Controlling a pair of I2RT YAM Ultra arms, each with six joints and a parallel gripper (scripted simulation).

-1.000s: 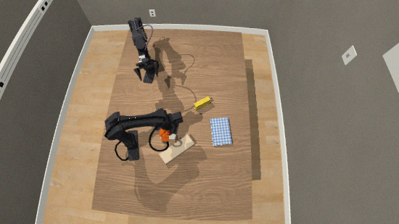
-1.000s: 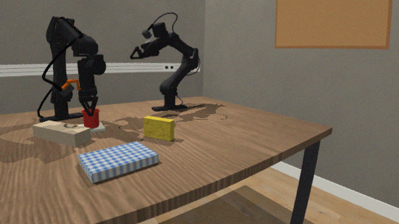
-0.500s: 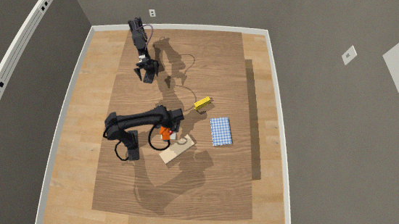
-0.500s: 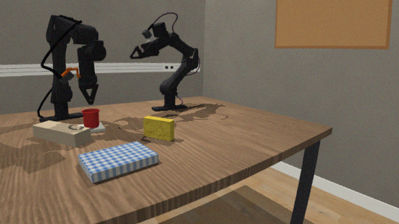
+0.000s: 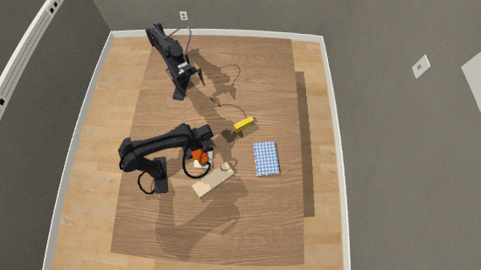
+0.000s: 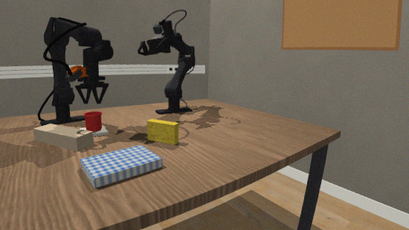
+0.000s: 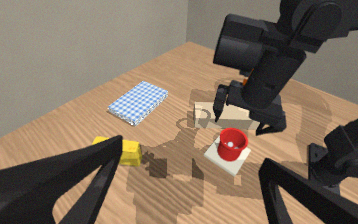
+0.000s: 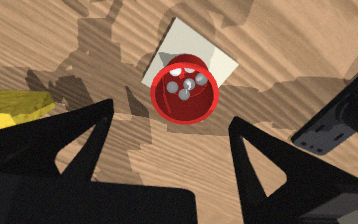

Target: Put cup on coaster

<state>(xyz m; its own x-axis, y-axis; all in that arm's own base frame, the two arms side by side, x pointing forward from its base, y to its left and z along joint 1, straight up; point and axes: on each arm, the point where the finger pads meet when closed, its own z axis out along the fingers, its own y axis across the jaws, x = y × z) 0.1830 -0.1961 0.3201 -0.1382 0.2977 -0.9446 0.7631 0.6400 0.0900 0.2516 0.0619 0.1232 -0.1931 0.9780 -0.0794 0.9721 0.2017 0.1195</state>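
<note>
A red cup [image 8: 184, 95] with several grey marbles inside stands upright on the white square coaster [image 8: 190, 54]. It also shows in the exterior view [image 6: 93, 120] and in the left wrist view [image 7: 232, 144], where the coaster [image 7: 227, 158] lies under it. My right gripper [image 6: 91, 94] is open and hangs above the cup, clear of it. My left gripper [image 6: 143, 48] is open and empty, raised high at the far end of the table; its fingers frame the left wrist view.
A pale wooden block [image 6: 63, 136] lies beside the coaster. A yellow sponge [image 6: 163, 131] and a blue checked cloth pad [image 6: 120, 165] lie nearer the table's edge opposite the arms' bases. The right arm's base [image 5: 159, 183] stands close to the coaster.
</note>
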